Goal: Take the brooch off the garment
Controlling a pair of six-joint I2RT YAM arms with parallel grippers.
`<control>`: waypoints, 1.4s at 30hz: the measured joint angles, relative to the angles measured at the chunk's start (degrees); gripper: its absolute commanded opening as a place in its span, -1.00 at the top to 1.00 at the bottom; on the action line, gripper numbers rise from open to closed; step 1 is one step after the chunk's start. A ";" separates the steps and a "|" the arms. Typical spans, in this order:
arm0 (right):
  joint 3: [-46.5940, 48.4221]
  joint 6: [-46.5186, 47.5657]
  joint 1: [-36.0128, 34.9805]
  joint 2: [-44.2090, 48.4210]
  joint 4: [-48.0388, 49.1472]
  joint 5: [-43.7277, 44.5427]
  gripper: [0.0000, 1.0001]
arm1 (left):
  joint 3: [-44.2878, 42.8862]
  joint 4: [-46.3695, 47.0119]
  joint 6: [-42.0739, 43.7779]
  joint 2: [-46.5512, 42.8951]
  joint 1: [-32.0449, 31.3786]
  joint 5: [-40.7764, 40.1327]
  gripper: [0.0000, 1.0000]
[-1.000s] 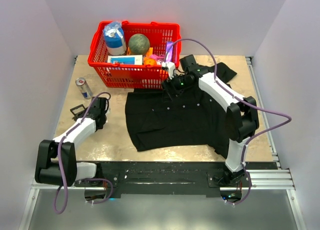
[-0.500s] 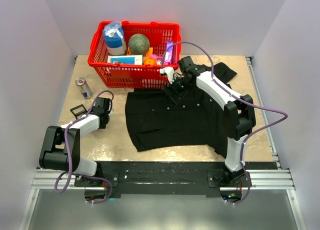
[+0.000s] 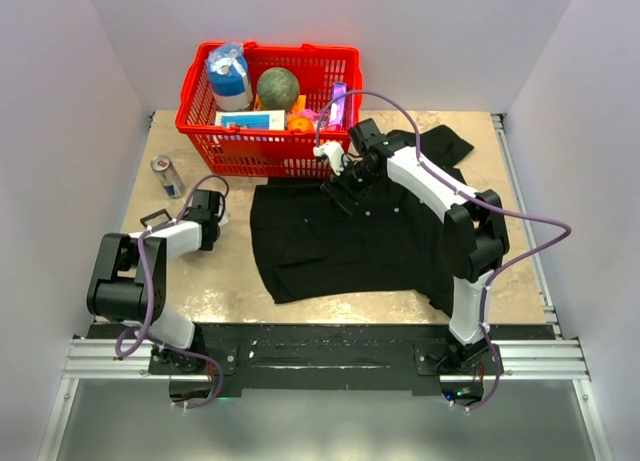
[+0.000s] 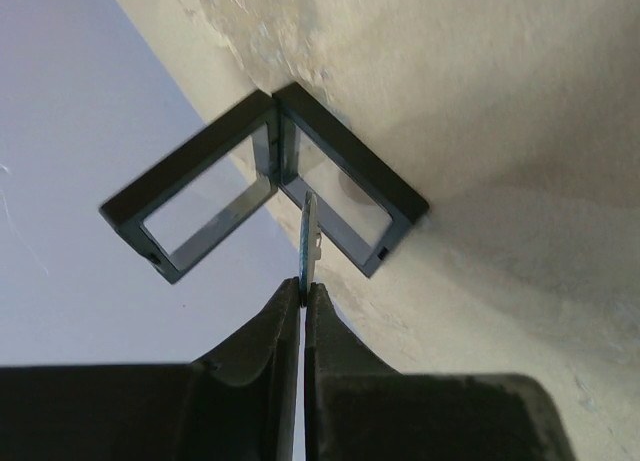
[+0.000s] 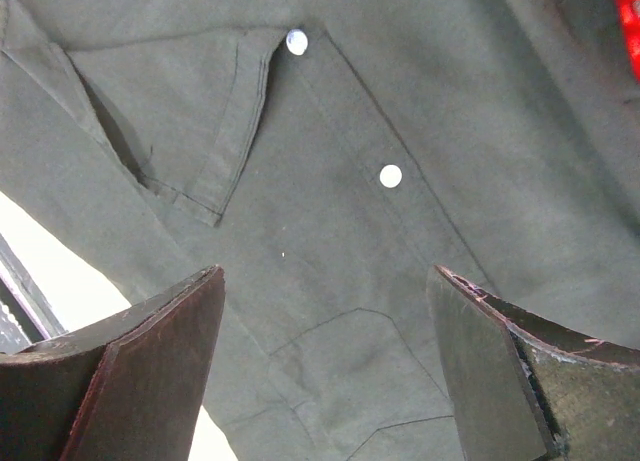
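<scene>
The garment point(image 3: 340, 241), a black button-up shirt, lies flat in the middle of the table. My left gripper point(image 3: 207, 209) is off its left edge, over bare table. In the left wrist view the gripper point(image 4: 303, 284) is shut on a thin silvery-blue disc seen edge-on, the brooch point(image 4: 309, 231). It holds the disc just above a small open black box point(image 4: 270, 171). My right gripper point(image 3: 340, 186) is open over the shirt's collar end. In the right wrist view the gripper point(image 5: 325, 276) is empty above the shirt cloth point(image 5: 330, 231) and its white buttons point(image 5: 390, 176).
A red basket point(image 3: 270, 151) full of groceries stands at the back, close behind my right gripper. A drink can point(image 3: 167, 176) stands at the far left. The small black box also shows in the top view point(image 3: 155, 221), beside my left gripper.
My left arm has folded in, its elbow swinging back, and the gripper has shifted a little towards the black box. My right gripper has moved slightly down over the collar.
</scene>
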State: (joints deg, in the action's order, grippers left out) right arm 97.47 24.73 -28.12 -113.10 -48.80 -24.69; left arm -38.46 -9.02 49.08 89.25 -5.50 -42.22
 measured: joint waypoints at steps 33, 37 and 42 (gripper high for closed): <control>-2.38 1.29 0.00 -0.02 0.44 1.84 -0.73 | -4.50 3.50 2.56 7.30 2.45 0.28 1.00; -2.38 1.29 0.00 0.00 0.44 1.88 -0.73 | -4.83 2.84 2.51 7.45 2.45 0.35 1.00; -2.38 1.29 0.00 0.00 0.44 1.90 -0.73 | -6.29 0.24 1.84 7.76 2.49 0.87 1.00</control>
State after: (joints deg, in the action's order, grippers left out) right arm 95.09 26.02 -28.12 -113.10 -48.36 -22.79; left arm -44.75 -8.78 50.92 97.01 -3.01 -41.34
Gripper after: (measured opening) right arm 0.866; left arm 0.079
